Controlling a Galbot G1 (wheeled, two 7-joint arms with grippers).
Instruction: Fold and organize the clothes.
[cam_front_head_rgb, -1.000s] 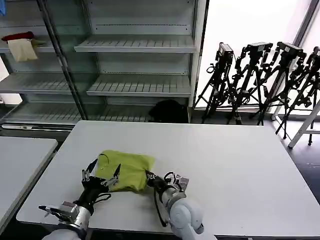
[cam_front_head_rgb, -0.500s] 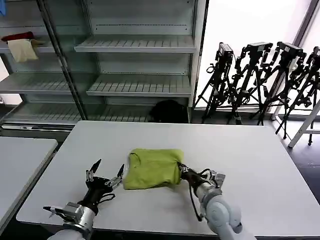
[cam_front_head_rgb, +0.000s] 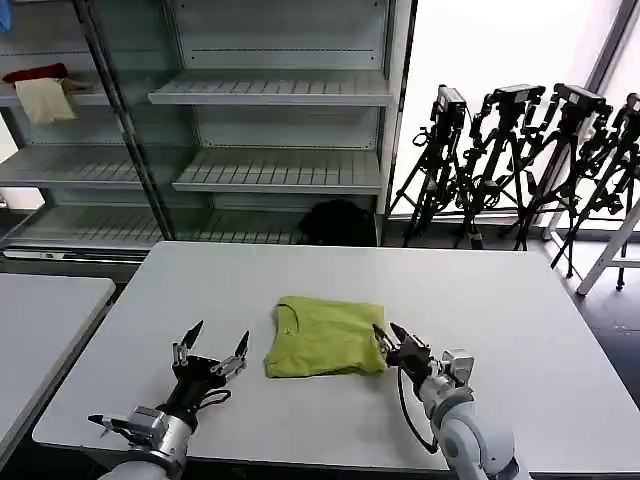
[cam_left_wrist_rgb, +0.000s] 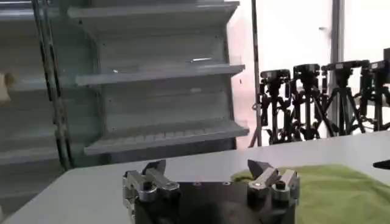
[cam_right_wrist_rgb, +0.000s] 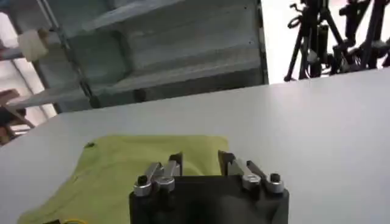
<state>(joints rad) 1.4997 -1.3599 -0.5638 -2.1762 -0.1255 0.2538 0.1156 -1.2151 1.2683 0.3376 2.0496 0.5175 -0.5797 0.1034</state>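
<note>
The clothes are one lime-green T-shirt (cam_front_head_rgb: 325, 337), folded into a rough rectangle and lying flat near the middle of the white table (cam_front_head_rgb: 500, 300). My right gripper (cam_front_head_rgb: 388, 334) sits at the shirt's right edge. Its jaws are open, and the shirt's corner (cam_right_wrist_rgb: 134, 164) lies just ahead of them in the right wrist view, where the gripper (cam_right_wrist_rgb: 200, 159) holds nothing. My left gripper (cam_front_head_rgb: 215, 340) hovers open to the left of the shirt, apart from it. In the left wrist view the gripper (cam_left_wrist_rgb: 207, 167) is spread wide and the shirt (cam_left_wrist_rgb: 329, 192) lies off to one side.
Mostly empty metal shelves (cam_front_head_rgb: 280, 170) stand behind the table, with red and cream cloths (cam_front_head_rgb: 40, 90) on a high left shelf. A black bag (cam_front_head_rgb: 335, 222) lies on the bottom shelf. Camera tripods (cam_front_head_rgb: 520, 160) line the window at right. A second table (cam_front_head_rgb: 40, 330) is at the left.
The right gripper dragged the folded shirt rightward toward the table's middle and has opened at its right edge. The left gripper stayed open near the front left, now apart from the shirt.
</note>
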